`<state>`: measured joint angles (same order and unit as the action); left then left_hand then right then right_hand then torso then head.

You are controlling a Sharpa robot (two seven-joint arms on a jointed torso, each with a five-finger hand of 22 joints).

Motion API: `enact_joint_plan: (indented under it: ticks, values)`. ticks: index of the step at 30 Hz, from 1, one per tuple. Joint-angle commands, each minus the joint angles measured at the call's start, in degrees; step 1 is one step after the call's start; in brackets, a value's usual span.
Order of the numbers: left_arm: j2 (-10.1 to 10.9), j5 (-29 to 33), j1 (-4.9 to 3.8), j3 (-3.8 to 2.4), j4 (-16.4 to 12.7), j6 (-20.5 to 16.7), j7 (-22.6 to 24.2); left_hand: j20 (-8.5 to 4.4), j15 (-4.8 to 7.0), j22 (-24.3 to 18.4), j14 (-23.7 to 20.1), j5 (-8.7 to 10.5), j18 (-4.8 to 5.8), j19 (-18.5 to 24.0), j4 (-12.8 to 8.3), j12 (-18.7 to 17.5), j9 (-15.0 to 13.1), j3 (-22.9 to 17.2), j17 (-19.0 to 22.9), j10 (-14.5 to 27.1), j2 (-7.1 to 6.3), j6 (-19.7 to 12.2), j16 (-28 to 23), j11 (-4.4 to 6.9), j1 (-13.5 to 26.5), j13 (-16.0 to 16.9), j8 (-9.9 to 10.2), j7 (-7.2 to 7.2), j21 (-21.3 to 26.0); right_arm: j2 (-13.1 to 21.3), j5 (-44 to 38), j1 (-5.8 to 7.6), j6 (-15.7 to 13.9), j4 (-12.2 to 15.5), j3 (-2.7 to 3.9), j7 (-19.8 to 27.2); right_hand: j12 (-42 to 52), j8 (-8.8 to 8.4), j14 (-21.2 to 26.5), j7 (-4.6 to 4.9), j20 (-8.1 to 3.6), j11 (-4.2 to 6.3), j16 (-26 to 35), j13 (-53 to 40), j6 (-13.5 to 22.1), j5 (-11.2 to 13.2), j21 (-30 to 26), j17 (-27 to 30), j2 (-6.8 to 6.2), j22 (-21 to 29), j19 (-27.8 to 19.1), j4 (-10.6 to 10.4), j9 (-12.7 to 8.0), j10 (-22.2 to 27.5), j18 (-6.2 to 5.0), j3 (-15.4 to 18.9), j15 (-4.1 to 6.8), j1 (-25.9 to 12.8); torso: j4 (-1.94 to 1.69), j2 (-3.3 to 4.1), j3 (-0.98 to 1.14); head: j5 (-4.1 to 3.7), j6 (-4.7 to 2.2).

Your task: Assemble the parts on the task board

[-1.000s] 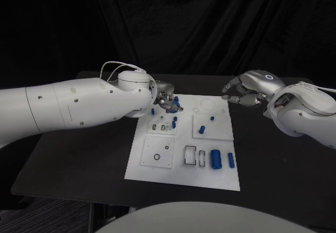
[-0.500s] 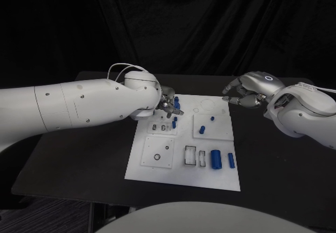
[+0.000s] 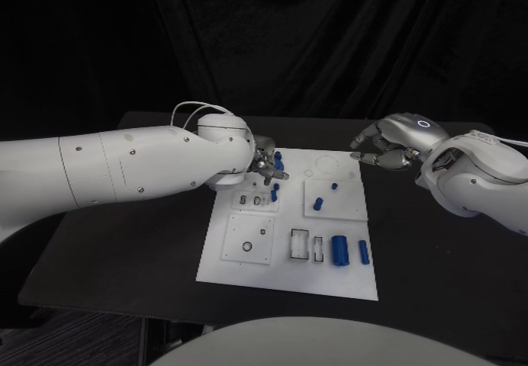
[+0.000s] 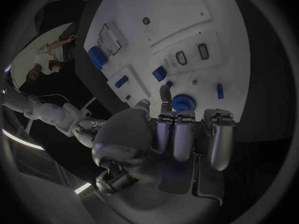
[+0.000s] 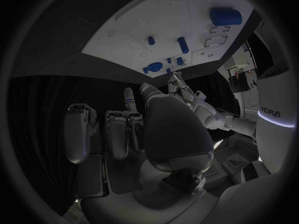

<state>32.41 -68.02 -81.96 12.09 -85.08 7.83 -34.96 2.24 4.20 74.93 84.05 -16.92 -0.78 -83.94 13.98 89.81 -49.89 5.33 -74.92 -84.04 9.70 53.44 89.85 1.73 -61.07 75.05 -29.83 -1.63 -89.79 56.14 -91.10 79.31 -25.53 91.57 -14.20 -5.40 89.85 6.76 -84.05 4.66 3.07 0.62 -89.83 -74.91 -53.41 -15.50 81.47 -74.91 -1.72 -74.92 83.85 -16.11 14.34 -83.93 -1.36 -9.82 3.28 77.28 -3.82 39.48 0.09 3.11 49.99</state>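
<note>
- Here the board [image 3: 288, 259], a flat white matte plate, lies in the middle of the black desk [image 3: 121, 252], its long axis running away from the robot.
- The parts are small, smooth blue pieces: two cylinders [image 3: 340, 249] lie side by side near the board's right edge, long axes pointing along the board's length; a short peg [image 3: 317, 203] lies tilted on a raised square tile in the far right half.
- Beside the cylinders sit two narrow rectangular slots [image 3: 298, 244], outlined in black, long sides also along the board.
- A square tile with a small dark ring [image 3: 246, 245] lies on the near left.
- The left hand [image 3: 262, 162], silver metal, hovers over the board's far left corner; its fingertips [image 4: 165, 92] reach down beside a round blue toothed piece [image 4: 183, 103], but I cannot tell whether they grip it.
- The right hand [image 3: 385, 145] hangs just past the far right corner, fingers curled in, holding nothing.
</note>
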Motion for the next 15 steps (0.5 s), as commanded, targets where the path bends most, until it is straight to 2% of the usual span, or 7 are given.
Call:
enact_joint_plan:
  ticks: [1,7,11,15]
  values:
    - [-0.1,0.7,0.16,-0.04,0.1,-1.2,-0.2,-0.43,0.52,15.1,6.0,0.22,0.78,-6.1,0.1,0.2,-0.1,-0.5,-15.1,-6.0,-0.06,0.3,0.1,0.44,-0.6,15.0,0.2,-0.04,-0.2,-0.1,-0.1,-0.17,-0.2,0.1,0.03,-0.6,0.2,-0.33,-5.9,0.26,0.24,-0.53,-0.2,-15.1,-0.3,-0.2,-0.3,-15.1,0.20,-12.1,0.7,0.0,0.0,-6.1,-0.92,-0.3,-0.12,0.3,-0.04,0.00,0.04,-0.05,0.01]
    - [-0.1,0.7,0.31,-0.04,0.2,-0.5,-0.3,-0.45,0.54,15.1,6.0,0.15,0.78,-6.1,-0.1,0.2,-0.2,-0.7,-15.1,-6.0,-0.09,0.7,0.1,0.46,-0.6,15.0,0.3,0.01,-0.2,-0.1,-0.1,-0.19,-0.2,0.1,0.03,-0.5,0.2,-0.35,-5.9,0.27,0.24,-0.54,-0.2,-15.1,-0.3,-0.3,-0.3,-15.1,0.21,-12.1,0.7,0.0,-0.1,-6.1,-0.92,-0.3,-0.13,0.3,-0.09,-0.03,0.09,-0.10,0.01]
    - [0.0,0.7,0.49,-0.04,0.2,-0.1,-0.3,-0.46,0.55,15.1,6.0,0.36,0.78,-6.1,-0.1,0.2,-0.1,-0.9,-15.1,-6.0,-0.13,0.8,0.1,0.47,-0.5,15.0,0.7,-0.02,-0.2,-0.2,-0.1,-0.20,-0.2,0.0,0.03,-0.5,0.2,-0.37,-5.9,0.28,0.24,-0.54,-0.2,-15.1,-0.3,-0.3,-0.3,-15.1,0.22,-12.1,0.7,0.0,-0.1,-6.1,-0.92,-0.4,-0.13,0.3,-0.04,-0.06,0.03,-0.01,0.01]
    - [0.0,0.7,0.92,-0.04,0.4,0.0,-0.2,-0.48,0.57,15.1,6.0,0.52,0.78,-6.1,-0.1,0.2,0.0,-1.3,-15.1,-6.0,-0.11,1.1,0.1,0.47,-0.3,15.0,1.4,-0.02,-0.2,-0.2,-0.1,-0.26,-0.2,0.0,0.03,-0.4,0.2,-0.38,-5.9,0.28,0.25,-0.55,-0.2,-15.1,-0.3,-0.4,-0.3,-15.1,0.21,-12.1,0.7,0.0,-0.1,-6.1,-0.93,-0.4,-0.13,0.3,-0.02,-0.05,0.03,-0.25,0.01]
